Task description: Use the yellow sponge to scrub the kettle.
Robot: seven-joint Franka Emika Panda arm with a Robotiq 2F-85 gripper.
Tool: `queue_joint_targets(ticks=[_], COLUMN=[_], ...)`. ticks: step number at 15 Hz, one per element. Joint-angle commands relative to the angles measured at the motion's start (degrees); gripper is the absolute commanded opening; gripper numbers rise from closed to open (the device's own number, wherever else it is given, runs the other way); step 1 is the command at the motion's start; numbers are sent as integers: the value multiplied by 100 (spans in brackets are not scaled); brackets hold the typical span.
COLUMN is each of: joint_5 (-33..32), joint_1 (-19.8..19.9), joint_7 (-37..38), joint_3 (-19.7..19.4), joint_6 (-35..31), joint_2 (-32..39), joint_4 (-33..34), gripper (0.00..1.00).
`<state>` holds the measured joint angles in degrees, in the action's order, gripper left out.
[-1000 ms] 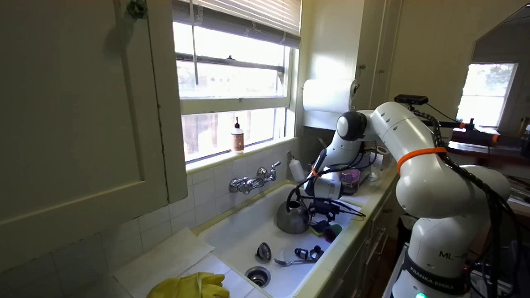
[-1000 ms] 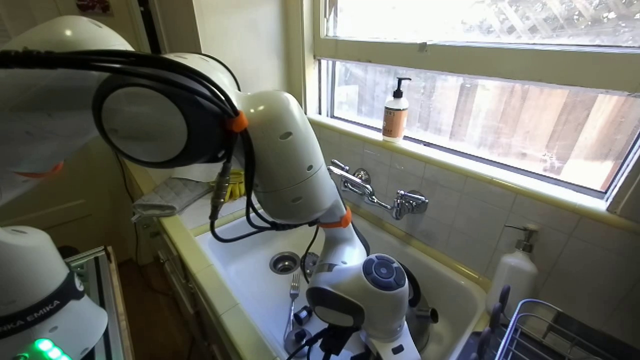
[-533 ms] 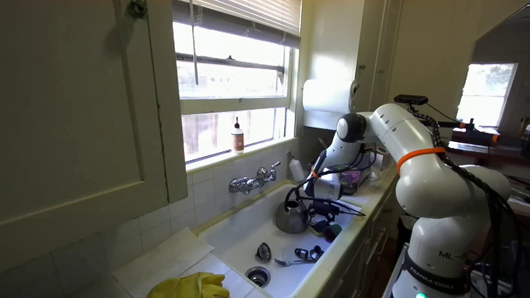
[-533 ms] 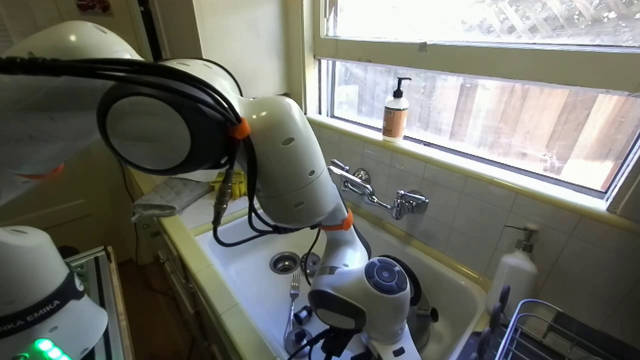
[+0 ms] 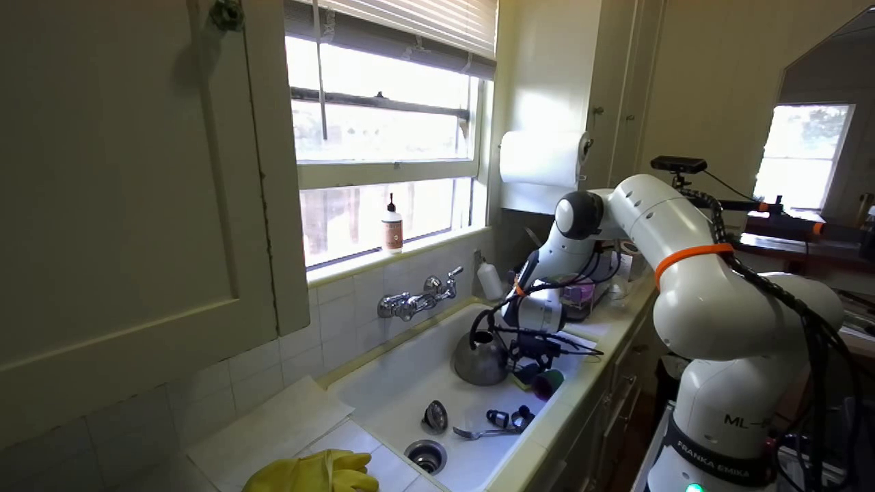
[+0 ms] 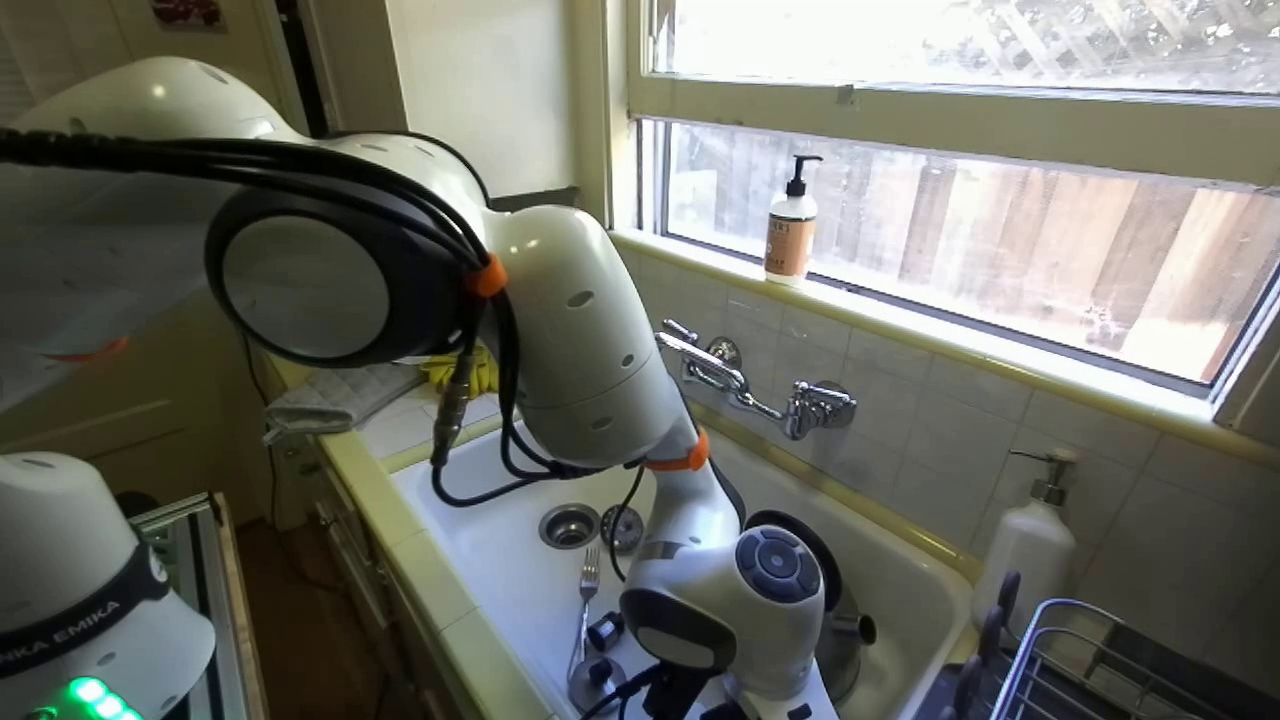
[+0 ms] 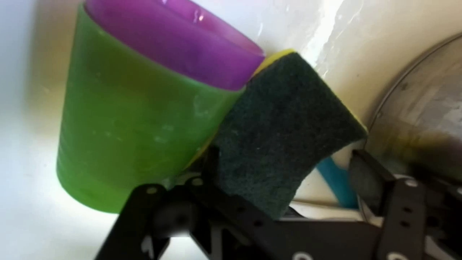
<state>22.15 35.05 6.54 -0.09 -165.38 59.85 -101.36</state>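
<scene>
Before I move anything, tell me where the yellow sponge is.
In the wrist view, the yellow sponge is near the middle, dark face toward the camera, between the green cup at left and the kettle at right.

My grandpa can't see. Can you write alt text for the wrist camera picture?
A yellow sponge, its dark scrubbing side showing, is in a white sink, seen between the jaws of the open gripper. On its left is a purple cup nested in a green cup; part of the metal kettle shows at the right edge.

arm [image 6: 585, 325] slightly lower, kettle [image 5: 476, 363] shifted slightly
</scene>
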Motion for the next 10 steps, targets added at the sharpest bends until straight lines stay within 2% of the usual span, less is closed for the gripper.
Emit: queue_joint_targets(ticks=[1,2,7,10], joint_5=[-38,-37,-32,-25], joint_1=[1,-13,13,64], joint_7=[-77,-79,-149,-264], joint_3=[25,15,16,50], joint_6=[281,302,425,505], joint_2=[297,327,289,164], joint_4=[381,423,466,398], gripper=[58,49,16,2])
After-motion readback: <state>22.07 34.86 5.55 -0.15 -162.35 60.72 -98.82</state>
